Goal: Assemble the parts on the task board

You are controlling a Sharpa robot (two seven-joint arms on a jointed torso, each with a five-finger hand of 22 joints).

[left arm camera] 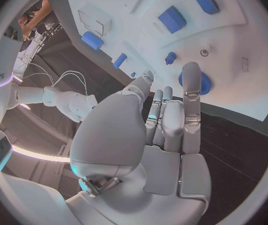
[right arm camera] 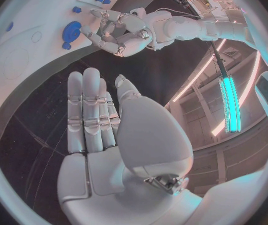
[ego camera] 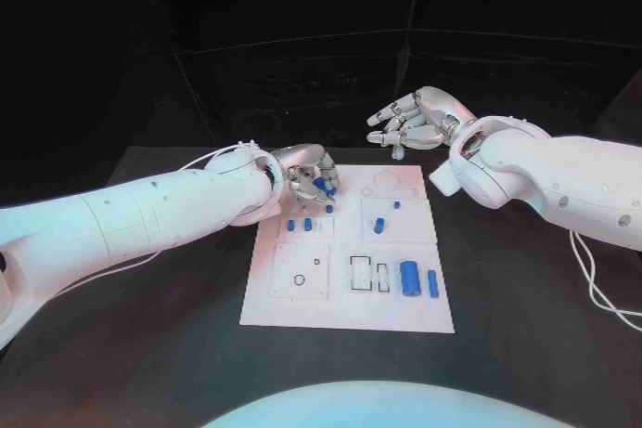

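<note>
Black table (ego camera: 134,354), one white task board (ego camera: 335,312), two hands, left hand (ego camera: 305,179) and right hand (ego camera: 417,120) both part open, empty

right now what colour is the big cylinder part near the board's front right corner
Blue. The cylinder part lies on the white task board, clearest in the head view.

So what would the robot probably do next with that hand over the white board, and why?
Probably lower the left hand a little further onto the round blue part at the task board's far left corner. Its fingers hang just over that part and seem to hold nothing yet. The right hand hovers beyond the board's far edge, empty, so the left looks like the working one.
</note>
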